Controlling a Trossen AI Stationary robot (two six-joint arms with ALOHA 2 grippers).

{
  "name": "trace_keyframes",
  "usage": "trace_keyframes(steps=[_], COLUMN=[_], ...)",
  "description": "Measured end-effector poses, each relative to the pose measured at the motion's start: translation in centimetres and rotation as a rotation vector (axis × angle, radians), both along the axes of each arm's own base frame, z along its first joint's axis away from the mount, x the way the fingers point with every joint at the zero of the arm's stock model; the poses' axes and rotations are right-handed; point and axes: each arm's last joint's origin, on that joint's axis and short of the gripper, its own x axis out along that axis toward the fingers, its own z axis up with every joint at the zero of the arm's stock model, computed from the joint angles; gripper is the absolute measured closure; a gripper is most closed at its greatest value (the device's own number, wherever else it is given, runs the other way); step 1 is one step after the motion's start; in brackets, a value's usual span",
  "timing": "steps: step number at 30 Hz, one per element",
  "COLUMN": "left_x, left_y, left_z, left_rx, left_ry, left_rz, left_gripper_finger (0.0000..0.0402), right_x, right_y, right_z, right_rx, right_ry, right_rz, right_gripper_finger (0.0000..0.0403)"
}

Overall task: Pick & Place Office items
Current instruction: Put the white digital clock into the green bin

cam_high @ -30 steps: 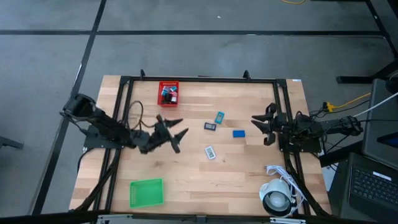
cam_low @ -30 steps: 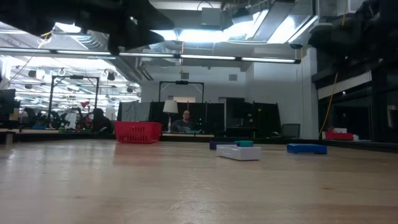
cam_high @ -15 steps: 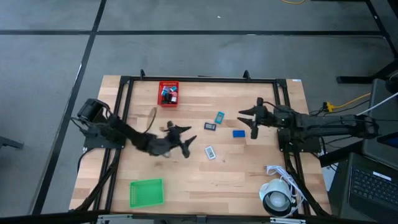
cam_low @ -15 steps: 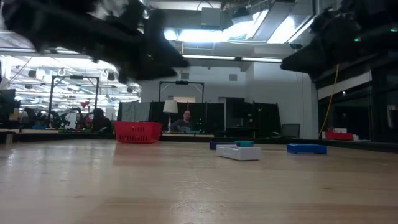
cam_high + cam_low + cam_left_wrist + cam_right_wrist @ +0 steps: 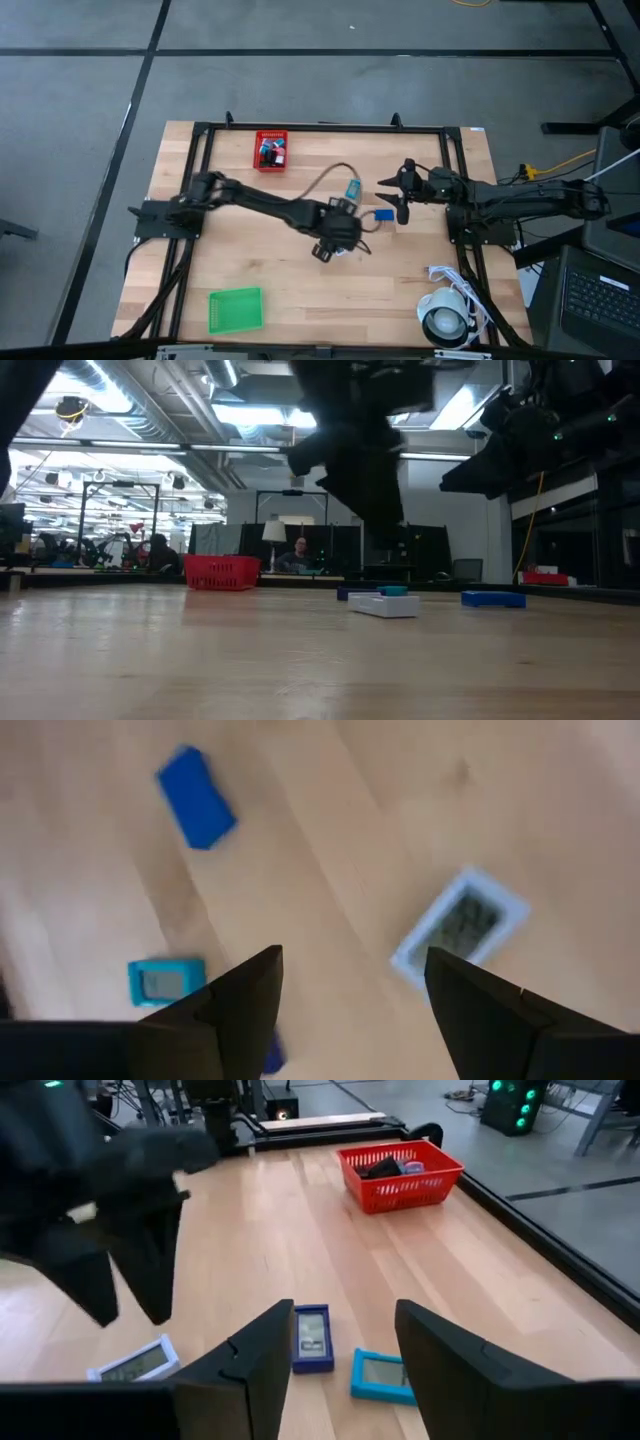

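hovering w/ jaws spread, the left gripper [image 5: 350, 990] is above the flat white rectangular display piece [image 5: 459, 926] mid-table; prob light, rigid, slick plastic, so pinch across its short sides. right gripper [image 5: 335, 1345] part-open near the dark-blue flat piece [image 5: 312, 1338].

Red bin [image 5: 400, 1175], green bin [image 5: 235, 309], plain blue block [image 5: 196, 797], teal piece [image 5: 165, 981], perhaps white-framed piece [image 5: 460, 925].

This was a large robotics lab: a wooden table [image 5: 300, 280] in a black frame [image 5: 320, 127] stood on grey concrete, while exposed ducts [image 5: 140, 405], strip lights [image 5: 330, 452], benches and a seated person [image 5: 300, 553] filled the hall behind.
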Motion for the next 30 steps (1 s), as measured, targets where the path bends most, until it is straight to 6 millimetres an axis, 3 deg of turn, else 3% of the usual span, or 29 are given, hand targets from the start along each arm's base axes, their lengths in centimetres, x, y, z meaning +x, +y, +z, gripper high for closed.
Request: trace_keyframes(steps=[4,8,14,30], left_x=[1.8,2.9,3.0,3.5], left_y=[-0.6,-1.1,-2.0,-1.3], left_z=[-0.5,-2.2,-4.5,-5.7], left_rx=[0.087,0.025,0.021,0.036], left_ry=[0.191,0.277,0.361,0.38], left_rz=[-0.127,-0.2,-0.325,-0.479], left_gripper_finger=[0.0162,0.0162,0.0162,0.0162], right_x=[0.0,0.0,0.0,0.3], right_y=[0.0,0.0,0.2,1.0], right_z=[0.0,0.0,0.1,0.6], right_rx=[0.0,0.032,0.073,0.128], right_ry=[-0.003,-0.009,-0.021,-0.092], right_rz=[-0.001,-0.006,-0.034,-0.057], right_gripper_finger=[0.022,0.022,0.022,0.022])
